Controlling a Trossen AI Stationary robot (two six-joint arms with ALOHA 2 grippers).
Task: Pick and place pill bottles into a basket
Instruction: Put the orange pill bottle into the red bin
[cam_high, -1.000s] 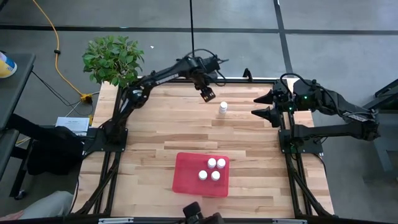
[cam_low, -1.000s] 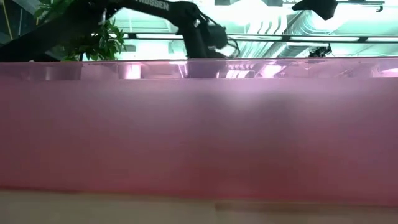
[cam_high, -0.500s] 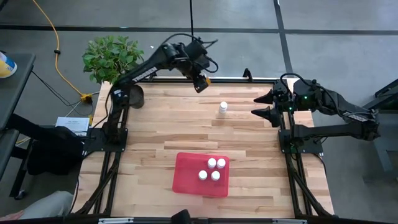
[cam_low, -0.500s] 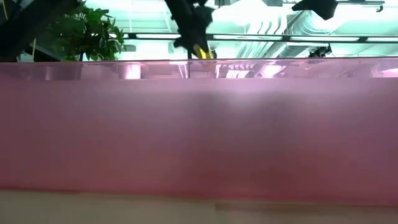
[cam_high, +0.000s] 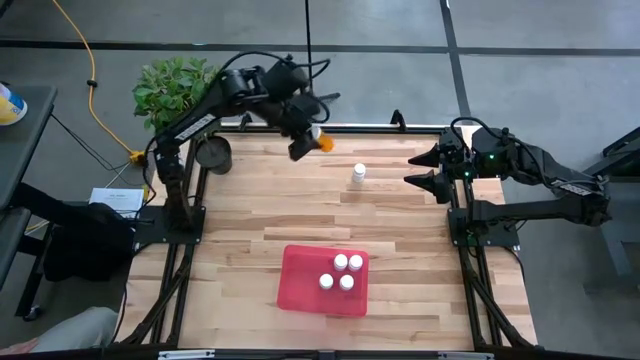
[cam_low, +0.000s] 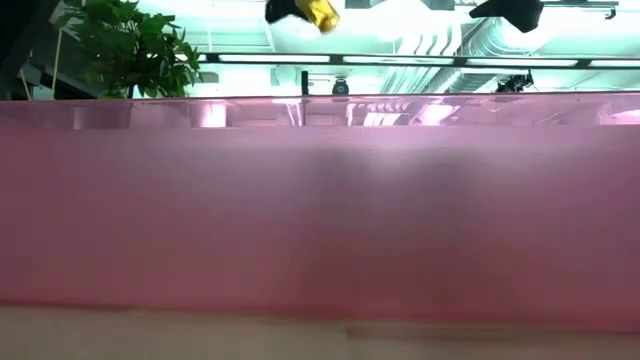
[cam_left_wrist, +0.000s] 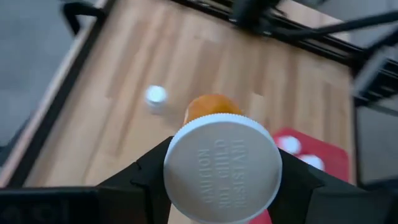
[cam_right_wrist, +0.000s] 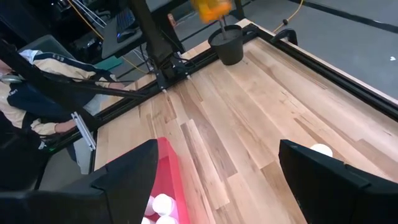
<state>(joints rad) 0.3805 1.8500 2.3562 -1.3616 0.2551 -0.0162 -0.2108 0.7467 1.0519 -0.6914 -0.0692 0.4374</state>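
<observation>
My left gripper (cam_high: 307, 143) hangs high over the table's far left part, shut on the orange pill bottle (cam_high: 322, 142). In the left wrist view the bottle's white cap (cam_left_wrist: 222, 167) faces the camera and its orange body (cam_left_wrist: 208, 107) points away. One white pill bottle (cam_high: 358, 173) stands upright on the wood. Four white bottles (cam_high: 342, 270) stand in the red-pink basket (cam_high: 300, 285) near the front edge. My right gripper (cam_high: 419, 170) waits open at the right edge, nothing between its fingers. My left gripper pinches the orange bottle between its two fingers (cam_left_wrist: 146, 177), one on each side of it at the cap end (cam_left_wrist: 180, 146). The bottle lies along the fingers, cap toward the wrist, orange bottom sticking out past them. It slants downward, lifted clear of the table.
A round black pot (cam_high: 213, 155) stands at the far left corner. The low view is filled by the basket's pink wall (cam_low: 320, 210). Bare wood lies between the white bottle and the basket. A black frame rims the table (cam_high: 470, 240).
My left gripper has risen high with the orange bottle and drawn back toward the table's far left corner, tipping from steeply down to a shallower slant. The bottle stays in its hold throughout.
</observation>
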